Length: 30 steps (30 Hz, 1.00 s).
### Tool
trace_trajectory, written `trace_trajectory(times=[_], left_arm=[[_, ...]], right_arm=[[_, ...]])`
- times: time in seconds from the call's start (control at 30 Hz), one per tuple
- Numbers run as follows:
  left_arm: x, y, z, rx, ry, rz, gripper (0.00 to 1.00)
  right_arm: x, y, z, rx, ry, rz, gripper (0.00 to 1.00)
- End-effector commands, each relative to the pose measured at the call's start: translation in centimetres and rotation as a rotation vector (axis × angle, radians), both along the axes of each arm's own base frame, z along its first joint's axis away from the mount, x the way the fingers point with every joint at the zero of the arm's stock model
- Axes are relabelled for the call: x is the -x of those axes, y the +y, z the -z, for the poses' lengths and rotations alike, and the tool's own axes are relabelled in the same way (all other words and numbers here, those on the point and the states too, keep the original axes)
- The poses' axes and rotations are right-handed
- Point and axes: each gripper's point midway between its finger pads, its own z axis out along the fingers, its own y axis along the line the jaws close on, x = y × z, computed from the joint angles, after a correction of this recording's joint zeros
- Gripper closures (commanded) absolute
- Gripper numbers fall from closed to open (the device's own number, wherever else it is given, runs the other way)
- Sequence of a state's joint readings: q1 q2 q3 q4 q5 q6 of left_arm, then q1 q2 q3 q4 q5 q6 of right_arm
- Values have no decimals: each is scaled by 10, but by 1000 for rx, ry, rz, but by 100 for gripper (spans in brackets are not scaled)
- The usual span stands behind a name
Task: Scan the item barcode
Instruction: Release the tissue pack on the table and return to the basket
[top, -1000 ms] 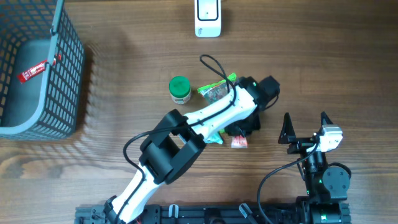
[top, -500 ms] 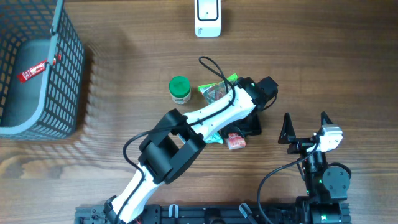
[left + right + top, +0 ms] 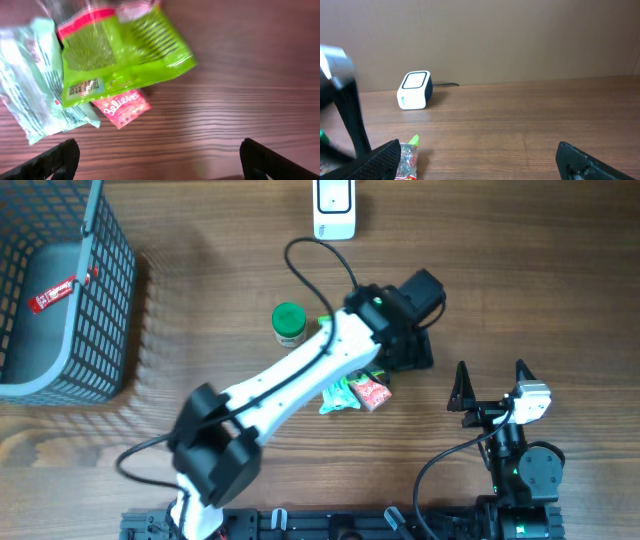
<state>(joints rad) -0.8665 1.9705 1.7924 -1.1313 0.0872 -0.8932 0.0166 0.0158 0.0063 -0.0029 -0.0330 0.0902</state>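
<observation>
Left gripper point(image 3: 160, 167) spread wide and empty above the table point(image 3: 240, 100).
We see the green packet point(image 3: 120, 55), barcode up, lying free to its near left, overlapping a mint packet point(image 3: 35, 95) and a pink packet point(image 3: 125, 107).

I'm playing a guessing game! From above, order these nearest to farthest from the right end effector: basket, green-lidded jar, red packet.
1. Red packet, just left of the right end effector.
2. Green-lidded jar, farther left, toward the back.
3. Basket, at the far left edge.
</observation>
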Motion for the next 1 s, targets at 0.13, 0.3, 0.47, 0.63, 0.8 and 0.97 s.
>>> trace_trajectory(times=[0.13,0.3,0.47,0.63,0.8,0.97], left_arm=[[-39,39,-83,105,-227,-90,0],[-59,83,-136,170,-353,-143,0],[-74,151,-202,234,-533,-258,0],[-70,235,-266,243,-741,-408,0],[-58,346,-294,112,-877,-723,0],[-41,451,-285,-16,-866,-1058,0]], right_arm=[[0,2,0,-15,0,-10,0],[0,2,0,-15,0,-10,0],[0,2,0,-15,0,-11,0],[0,2,0,-15,0,-10,0],[0,2,0,-15,-1,-11,0],[0,2,0,-15,0,-11,0]])
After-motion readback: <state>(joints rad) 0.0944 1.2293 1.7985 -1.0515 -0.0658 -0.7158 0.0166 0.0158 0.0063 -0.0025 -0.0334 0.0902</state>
